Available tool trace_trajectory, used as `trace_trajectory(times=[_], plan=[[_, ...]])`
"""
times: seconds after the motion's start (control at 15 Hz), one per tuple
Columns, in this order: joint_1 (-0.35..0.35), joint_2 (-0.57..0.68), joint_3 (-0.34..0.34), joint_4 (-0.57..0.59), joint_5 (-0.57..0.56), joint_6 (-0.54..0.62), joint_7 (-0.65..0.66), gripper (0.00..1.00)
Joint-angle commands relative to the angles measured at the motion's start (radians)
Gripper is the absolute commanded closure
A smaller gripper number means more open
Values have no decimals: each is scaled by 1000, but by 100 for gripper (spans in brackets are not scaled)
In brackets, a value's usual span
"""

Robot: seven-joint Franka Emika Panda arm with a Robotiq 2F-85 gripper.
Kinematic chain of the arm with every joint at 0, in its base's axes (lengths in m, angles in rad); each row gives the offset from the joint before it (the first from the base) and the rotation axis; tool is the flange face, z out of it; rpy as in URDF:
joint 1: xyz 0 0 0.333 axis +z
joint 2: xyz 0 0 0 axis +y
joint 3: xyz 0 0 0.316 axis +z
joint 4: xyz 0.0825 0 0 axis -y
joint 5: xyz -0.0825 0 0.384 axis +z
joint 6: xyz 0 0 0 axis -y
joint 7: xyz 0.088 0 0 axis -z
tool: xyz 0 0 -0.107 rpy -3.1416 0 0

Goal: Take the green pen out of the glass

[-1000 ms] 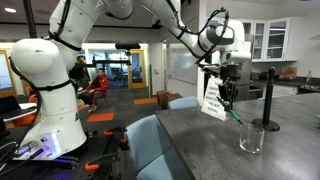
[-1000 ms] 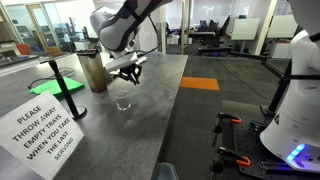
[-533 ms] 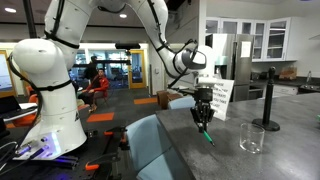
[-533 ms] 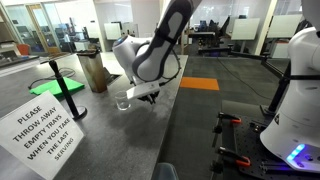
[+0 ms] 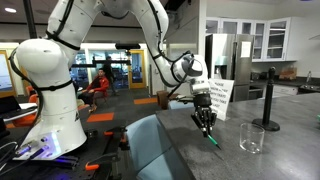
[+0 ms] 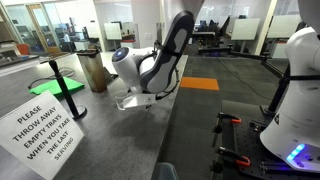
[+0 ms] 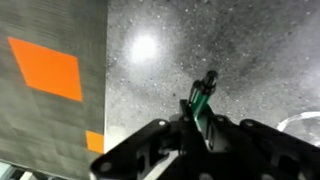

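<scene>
- Standing at the far left in an exterior view, the robot's white base (image 5: 52, 95) sends its arm up and over towards the grey tabletop (image 5: 190, 150).
- Right of the base, the claw (image 5: 205, 124) points down over the tabletop, pinching the green pen (image 5: 211, 139). The pen sticks out below the fingers at a slant, its lower end close to the surface. I cannot tell whether it touches.
- Just behind the claw stands a white printed sign (image 5: 216, 97).
- Further right, the glass (image 5: 252, 137) stands upright on the tabletop. The pen is wholly outside it, near but apart.
- Behind the glass rises a black post (image 5: 270, 98).
- From the wrist view, an orange floor patch (image 7: 45, 68) lies at the left. The pen (image 7: 204, 95) runs out from between the dark fingers (image 7: 150, 148), and the glass's rim (image 7: 300, 125) curves in at the right edge.
</scene>
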Motion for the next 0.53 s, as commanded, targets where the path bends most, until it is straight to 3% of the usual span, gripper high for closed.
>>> trace_trajectory(times=[0.0, 0.07, 0.13, 0.2, 0.47], plan=[[29, 55, -27, 83, -52, -41, 66, 97], [28, 68, -26, 104, -52, -58, 68, 97], [26, 78, -23, 121, -54, -70, 62, 62], [24, 85, -20, 133, -53, -86, 46, 61], [-33, 32, 53, 113, 14, -161, -125, 32]])
